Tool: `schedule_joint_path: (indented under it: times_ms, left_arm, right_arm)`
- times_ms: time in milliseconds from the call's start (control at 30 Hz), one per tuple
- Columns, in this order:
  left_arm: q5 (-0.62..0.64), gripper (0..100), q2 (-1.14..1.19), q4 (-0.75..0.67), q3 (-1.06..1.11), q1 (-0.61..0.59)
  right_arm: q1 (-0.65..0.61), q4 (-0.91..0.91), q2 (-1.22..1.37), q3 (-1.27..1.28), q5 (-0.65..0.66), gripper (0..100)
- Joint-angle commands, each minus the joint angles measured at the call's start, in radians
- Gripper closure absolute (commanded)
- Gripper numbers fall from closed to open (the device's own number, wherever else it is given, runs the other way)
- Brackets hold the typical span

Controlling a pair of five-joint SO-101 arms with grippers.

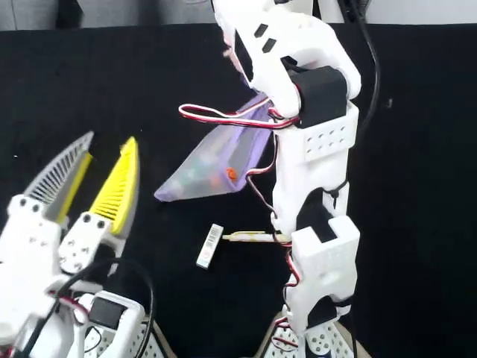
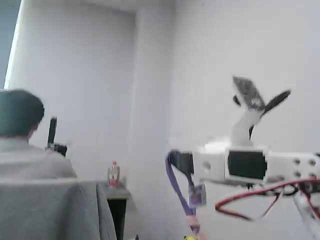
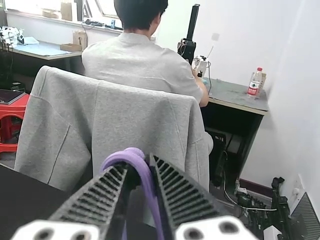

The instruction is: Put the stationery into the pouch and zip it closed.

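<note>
Grip of the right hand [image 3: 140, 172]: closed narrowly on the purple loop [image 3: 131, 156] of the pouch [image 1: 212, 160], raised high above the bench [image 1: 82, 74]. Position of the pouch: hanging in the air below that grip, tilted, lowest corner toward the left arm's side. Small coloured items visible through its translucent wall. State of the left hand [image 1: 112, 145]: partly open, holding nothing, high over the near left part of the bench, apart from the pouch.

Outside the pouch, on the bench near its lowest corner: a white block [image 1: 210, 246], probably an eraser, and a thin stick [image 1: 250, 237], probably a pen, one end hidden behind the right arm.

Handling, as a judgement:
- Treat the pouch as light, soft and floppy. Expect sag and swing under a single-point grip. Take hold at the loop or along the mouth edge, not on the thin wall.
- Treat the white block as light and stiff. Pinch across its short sides.
- Expect the thin stick to roll. Pinch at mid-length.

Room for moving: open bench to the left and at the far side. Little room around the thin stick, with the right arm's upright column close against it. Approach from the left.
</note>
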Motion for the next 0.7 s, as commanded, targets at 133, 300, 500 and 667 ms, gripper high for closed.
schedule_joint_path:
  times_ms: [133,300,500,667]
  left_arm:
    - [-0.206,84,0.012,0.135,0.378,0.203]
    - [-0.178,84,0.012,-0.046,0.722,0.302]
    - [-0.091,84,0.015,-0.198,0.943,0.308]
    - [-0.089,84,0.087,-0.212,0.938,0.295]
  right_arm:
    - [0.006,-0.032,-0.002,-0.033,-0.008,98.7]
    - [0.006,-0.032,-0.002,-0.033,-0.008,98.7]
    - [0.006,-0.032,-0.002,-0.033,-0.006,98.7]
    - [0.006,-0.032,-0.002,-0.031,-0.006,98.7]
